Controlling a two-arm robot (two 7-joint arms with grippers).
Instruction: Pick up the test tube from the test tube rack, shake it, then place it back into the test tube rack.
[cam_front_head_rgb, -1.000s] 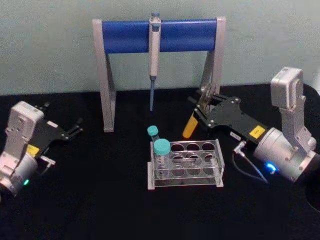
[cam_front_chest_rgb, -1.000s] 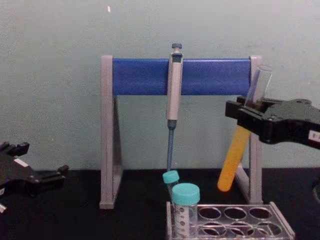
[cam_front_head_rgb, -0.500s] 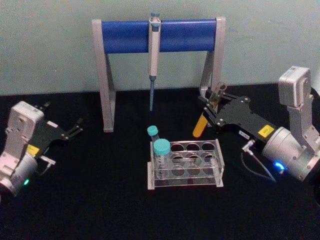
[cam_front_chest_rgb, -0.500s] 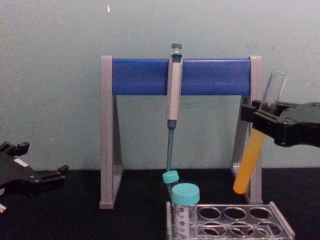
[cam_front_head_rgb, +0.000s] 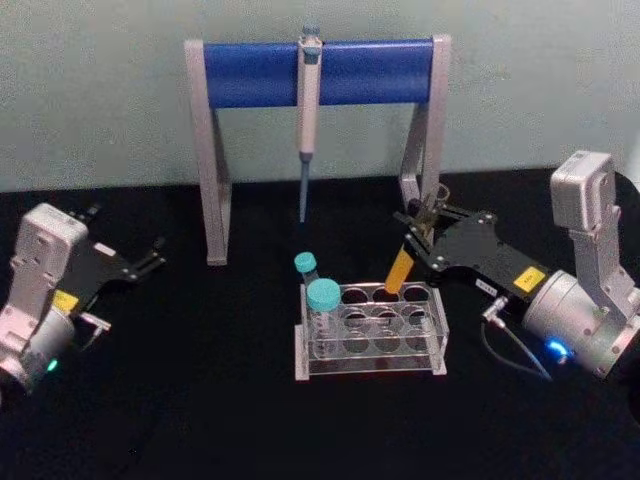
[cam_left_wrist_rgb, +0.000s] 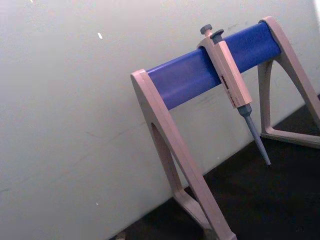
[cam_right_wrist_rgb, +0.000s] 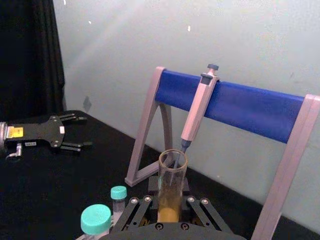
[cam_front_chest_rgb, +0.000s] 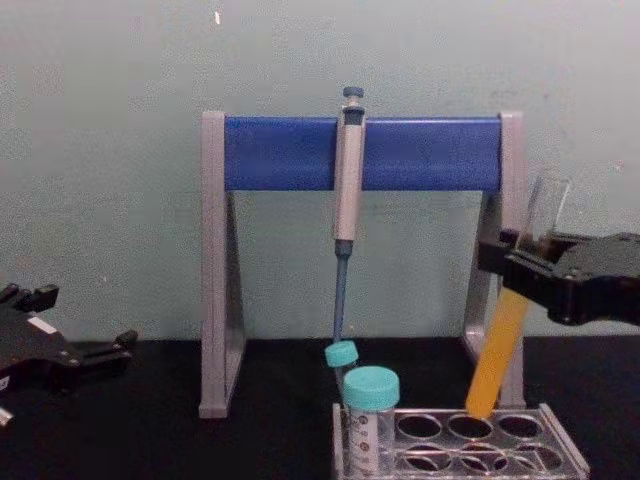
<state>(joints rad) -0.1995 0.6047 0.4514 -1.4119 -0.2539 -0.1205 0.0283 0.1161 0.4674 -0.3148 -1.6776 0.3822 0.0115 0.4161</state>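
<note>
In the head view, the right gripper (cam_front_head_rgb: 420, 228) reaches in from the right, its jaws closed around the upper part of the test tube (cam_front_head_rgb: 399, 270). The tube tilts, its open mouth leaning back and to the right. Its round bottom sits at the mouth of the middle hole in the back row of the rack (cam_front_head_rgb: 438, 318); how far in it goes I cannot tell. At the rack's left end stand two capped tubes, a wide one (cam_front_head_rgb: 323, 296) in front and a slimmer one (cam_front_head_rgb: 305, 263) behind. The left gripper (cam_front_head_rgb: 152, 256) is held still at the left just above the black desk (cam_front_head_rgb: 200, 400), jaws open and holding nothing.

In the left wrist view, a pipette (cam_left_wrist_rgb: 231, 82) hangs on the blue bar of a stand (cam_left_wrist_rgb: 175, 82).

In the right wrist view, the test tube's mouth is uncapped, and orange-yellow liquid lies lower down, between the jaws.

In the chest view, the liquid fills the tube from its bottom up to the jaws, and the glass above them is clear. The wide capped tube looks clear inside.
</note>
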